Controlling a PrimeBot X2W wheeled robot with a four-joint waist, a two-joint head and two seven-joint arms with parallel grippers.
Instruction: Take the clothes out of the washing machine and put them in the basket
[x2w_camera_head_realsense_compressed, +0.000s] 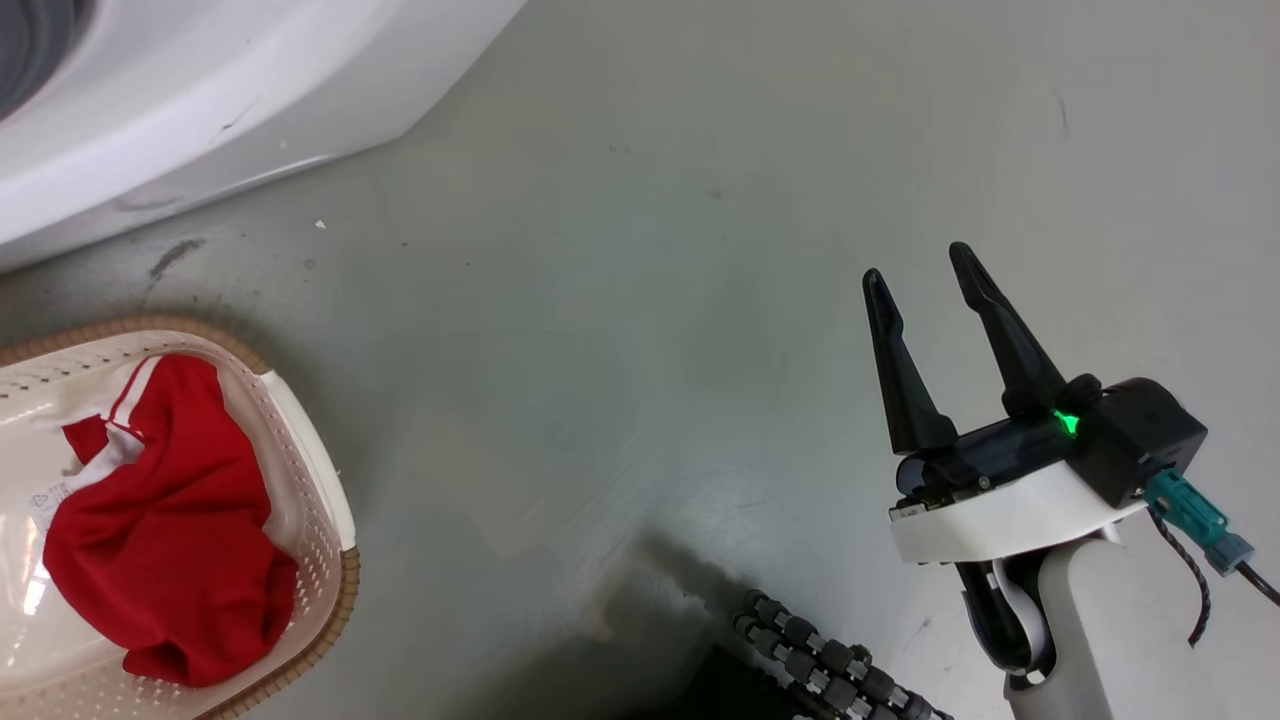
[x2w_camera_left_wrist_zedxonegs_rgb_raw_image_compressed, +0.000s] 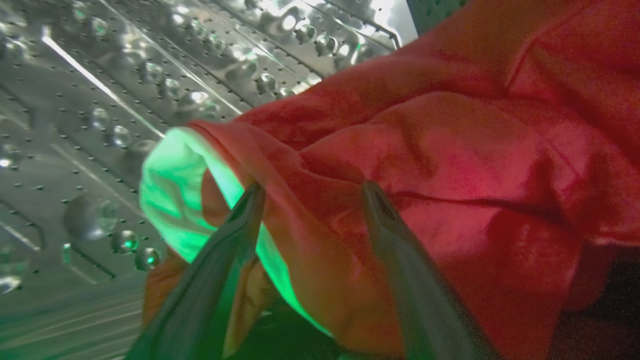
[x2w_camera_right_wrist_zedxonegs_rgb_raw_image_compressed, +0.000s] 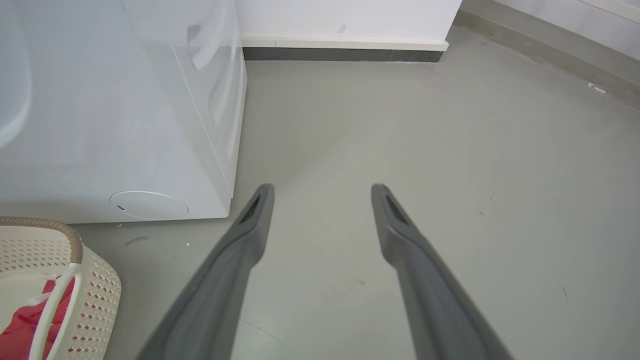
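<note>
Clothes (x2w_camera_head_realsense_compressed: 160, 530) look about half done: one red piece sits in the basket (x2w_camera_head_realsense_compressed: 347, 585), near left. Second piece (x2w_camera_left_wrist_zedxonegs_rgb_raw_image_compressed: 450, 175) lies in the washing machine (x2w_camera_head_realsense_compressed: 200, 120) drum (x2w_camera_left_wrist_zedxonegs_rgb_raw_image_compressed: 100, 100), left hand (x2w_camera_left_wrist_zedxonegs_rgb_raw_image_compressed: 314, 186) spread around a fold, unclenched. Right hand (x2w_camera_head_realsense_compressed: 917, 262) released, empty.

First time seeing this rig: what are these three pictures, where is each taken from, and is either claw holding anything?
Three cameras on a two-armed robot. The head view looks down at the floor: the washing machine upper left, the basket holding one red garment, and the right gripper, fingers apart, empty. The right wrist view looks along those same fingers over the floor. The left wrist view is inside the steel drum: the left gripper has its fingers apart on either side of a fold of a second red garment, not closed on it.
</note>
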